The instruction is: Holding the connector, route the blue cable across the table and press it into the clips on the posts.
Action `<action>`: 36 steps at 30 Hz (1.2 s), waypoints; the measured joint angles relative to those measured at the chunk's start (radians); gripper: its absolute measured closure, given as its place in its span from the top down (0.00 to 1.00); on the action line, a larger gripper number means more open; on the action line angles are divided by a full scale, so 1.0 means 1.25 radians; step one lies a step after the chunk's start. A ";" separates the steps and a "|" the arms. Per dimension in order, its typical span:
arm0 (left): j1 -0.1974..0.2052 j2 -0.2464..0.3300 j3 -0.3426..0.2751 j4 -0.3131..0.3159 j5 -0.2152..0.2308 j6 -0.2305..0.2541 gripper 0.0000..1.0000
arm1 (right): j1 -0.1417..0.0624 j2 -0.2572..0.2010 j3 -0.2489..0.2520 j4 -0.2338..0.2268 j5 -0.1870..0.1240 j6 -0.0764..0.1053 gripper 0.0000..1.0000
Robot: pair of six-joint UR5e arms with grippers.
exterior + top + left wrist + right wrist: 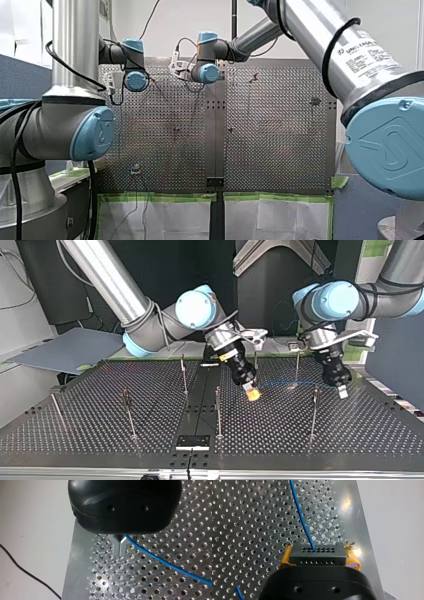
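Perforated metal table [100, 435] studded with slim metal posts [218, 410]: both arms bend down over it, wrists angled low. Yellow pads [284, 558] of the right arm's gripper [253, 393] clamp a black rectangular connector [317, 553]. Its thin blue cable [280, 384] runs just above the table to the left arm's gripper [342, 390], whose metal fingers [121, 547] pinch it.

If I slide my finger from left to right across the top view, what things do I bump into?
grey sheet → my right arm's gripper → blue cable → my left arm's gripper
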 joint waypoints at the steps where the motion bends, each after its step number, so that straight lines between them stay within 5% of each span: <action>1: 0.003 0.000 0.001 0.002 0.005 -0.001 0.01 | 0.000 0.002 -0.003 0.000 -0.001 0.000 0.00; 21: 0.067 -0.045 0.029 0.043 0.106 -0.047 0.01 | -0.007 0.015 -0.033 0.003 0.004 0.001 0.00; 36: 0.073 -0.124 0.052 0.055 0.178 -0.066 0.01 | -0.018 0.017 -0.048 0.008 0.025 -0.004 0.00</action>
